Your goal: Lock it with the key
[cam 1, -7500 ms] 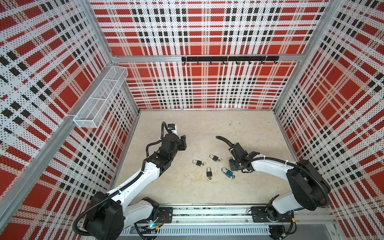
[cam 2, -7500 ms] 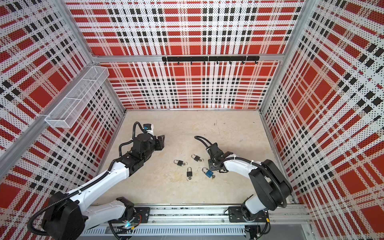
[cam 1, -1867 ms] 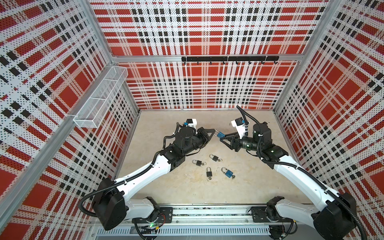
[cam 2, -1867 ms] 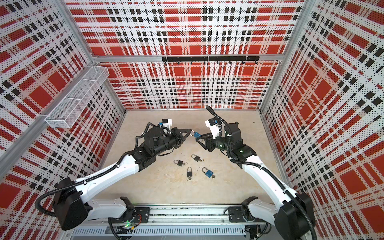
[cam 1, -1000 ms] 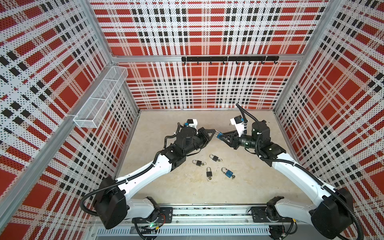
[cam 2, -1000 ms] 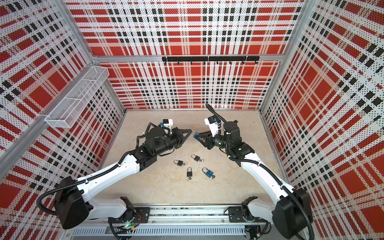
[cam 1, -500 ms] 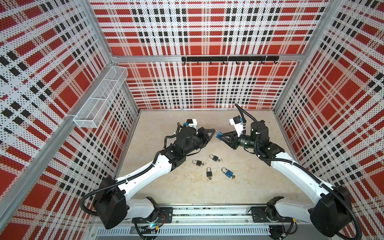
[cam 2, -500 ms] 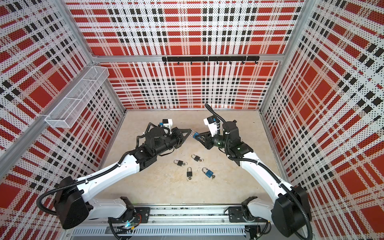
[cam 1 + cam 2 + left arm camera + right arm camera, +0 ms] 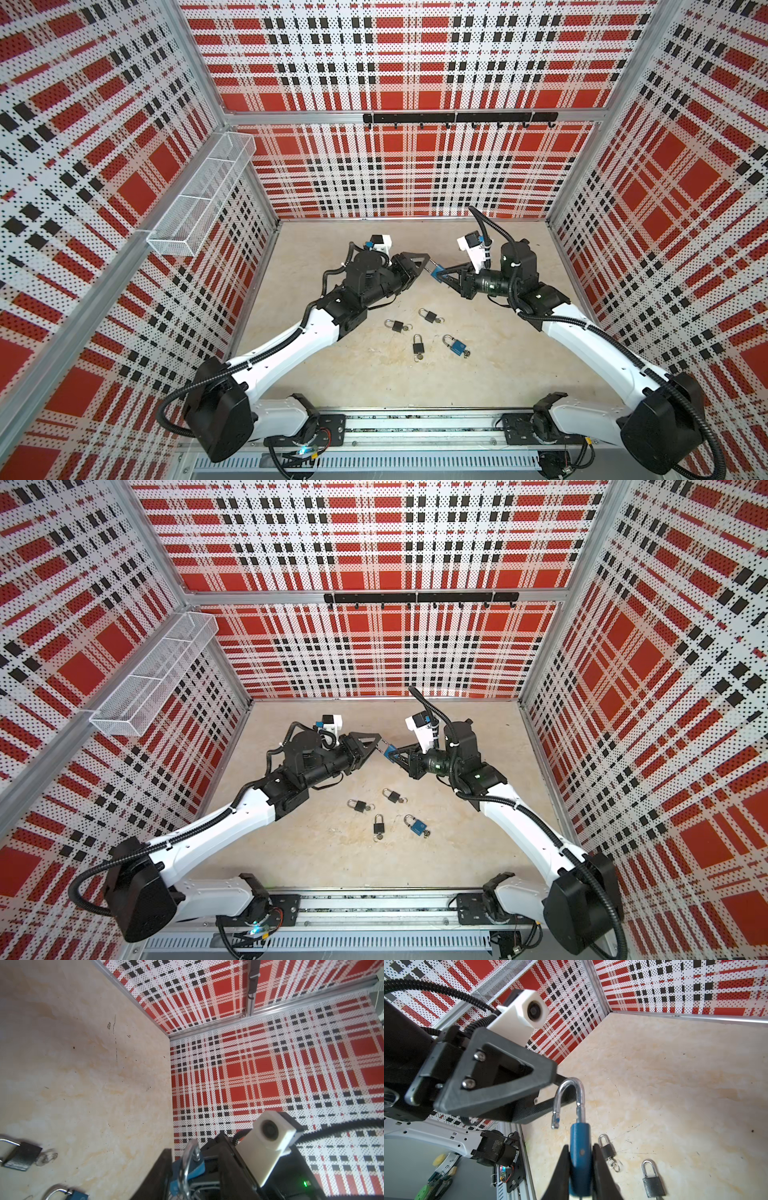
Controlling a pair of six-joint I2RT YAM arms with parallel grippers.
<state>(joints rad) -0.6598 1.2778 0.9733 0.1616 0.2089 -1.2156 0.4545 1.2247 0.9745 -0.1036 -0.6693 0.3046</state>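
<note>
**Blue padlock held up in mid-air, shackle popped open**

So I'm standing by the plaid cell. The tabletop is mostly bare, and both arms reach in and meet nose to nose above its middle. My guess is that one steadies the lock while the other works on it.

The right claw is clamped on the body of the blue padlock, with the loop end aimed at the other arm. The left claw has its jaws parted, tips right at the bend of the shackle. The shackle's free end is out of the body. Whether the tips touch it, I can't tell.

Four other padlocks lie flat below, well apart from all this.

The key? Can't find it. The keyhole end is buried between the right fingers and cut off in the wrist view.
</note>
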